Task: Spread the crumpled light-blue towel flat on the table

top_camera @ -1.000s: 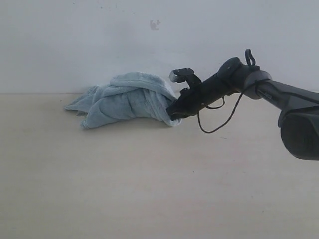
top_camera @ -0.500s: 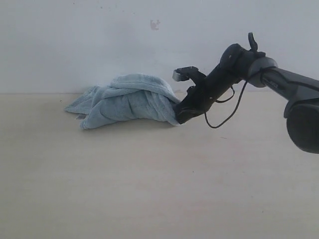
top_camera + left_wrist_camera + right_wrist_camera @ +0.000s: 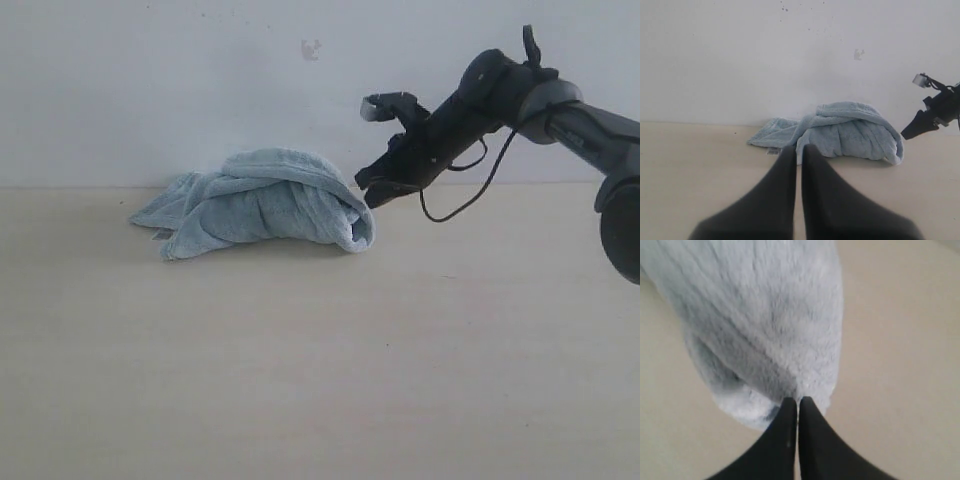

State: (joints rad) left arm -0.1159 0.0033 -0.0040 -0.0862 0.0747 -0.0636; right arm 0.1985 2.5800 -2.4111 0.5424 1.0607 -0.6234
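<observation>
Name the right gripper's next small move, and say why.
Probably open the right gripper and lower it onto the nearest end of the towel: its jaws look shut on nothing, it hangs just above that end, and the towel lies bunched on the table.

One towel point(image 3: 262, 203), in a single crumpled heap. One table point(image 3: 320, 380) under the towel. Two grippers: right gripper point(image 3: 372, 198) just beside the towel, left gripper point(image 3: 799, 150) apart from it. One wall point(image 3: 150, 80) behind the towel, bearing one small mark point(image 3: 311, 48).
</observation>
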